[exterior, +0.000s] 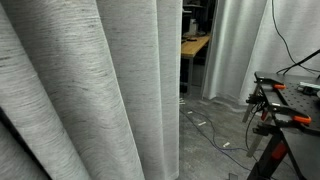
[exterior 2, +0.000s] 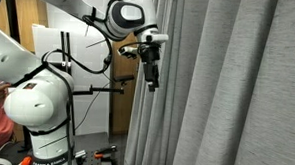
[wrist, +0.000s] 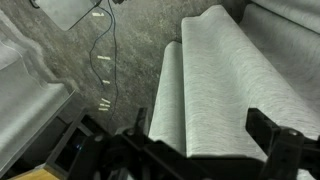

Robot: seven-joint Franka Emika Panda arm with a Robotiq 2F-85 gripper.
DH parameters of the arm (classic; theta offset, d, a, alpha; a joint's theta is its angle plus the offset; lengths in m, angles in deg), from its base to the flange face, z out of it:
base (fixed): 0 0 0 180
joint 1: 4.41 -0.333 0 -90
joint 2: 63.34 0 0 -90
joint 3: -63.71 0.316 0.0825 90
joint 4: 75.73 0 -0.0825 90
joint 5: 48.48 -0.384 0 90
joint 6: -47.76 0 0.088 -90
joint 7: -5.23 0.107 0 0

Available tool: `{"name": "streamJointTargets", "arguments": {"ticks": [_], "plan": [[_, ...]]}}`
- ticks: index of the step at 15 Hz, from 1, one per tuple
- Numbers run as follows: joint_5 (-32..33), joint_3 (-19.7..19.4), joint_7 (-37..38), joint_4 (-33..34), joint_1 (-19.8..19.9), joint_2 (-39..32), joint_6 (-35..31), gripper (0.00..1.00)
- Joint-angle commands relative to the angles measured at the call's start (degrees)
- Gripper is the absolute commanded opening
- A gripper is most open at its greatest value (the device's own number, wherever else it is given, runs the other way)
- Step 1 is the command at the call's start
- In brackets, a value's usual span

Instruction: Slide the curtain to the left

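Curtain (exterior: 90, 90): hangs in deep vertical folds of light-grey woven cloth with fine horizontal streaks, filling the left half of an exterior view down to the grey floor (exterior: 205, 135). Same curtain (exterior 2: 227, 86) across the right half of an exterior view, its near edge just beside the gripper (exterior 2: 151, 78). Seen from above in the wrist view as several rounded folds of curtain (wrist: 225, 80), side by side over the floor.

Gripper: black, pointing down, carried on the white arm (exterior 2: 36, 108) reaching in from the left of that exterior view. Hangs high against the curtain's edge. Spread wide in the wrist view, gripper (wrist: 200, 150) low in frame, with 1 dark finger (wrist: 125, 155) at bottom left and the other (wrist: 285, 140) at right, and a fold of the curtain lying between the 2. Not closed on the cloth. Cannot tell whether either finger touches it.

Past the curtain in an exterior view: paler, smoother drapes (exterior: 235, 50), a wooden desktop (exterior: 196, 45) in the gap between, and a black workbench (exterior: 295, 90) with orange-handled clamps (exterior: 262, 103) at the right. Thin cable (wrist: 103, 60) trailing loose over the floor in the wrist view.
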Motion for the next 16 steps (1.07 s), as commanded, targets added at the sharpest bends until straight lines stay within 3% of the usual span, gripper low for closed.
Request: {"name": "streamJointTargets", "arguments": {"ticks": [1,3,10,16], "plan": [[-0.21,0.24,-0.17,0.06,0.29,0.10,0.14,1.00],[0.23,0.06,-0.65,0.89,0.78,-1.49,0.26,1.00],[12.49,-2.42,0.06,4.96,10.69,-3.91,-1.17,1.00],[24.02,-3.01,-1.68,9.33,13.07,-8.46,-7.71,1.00]]}}
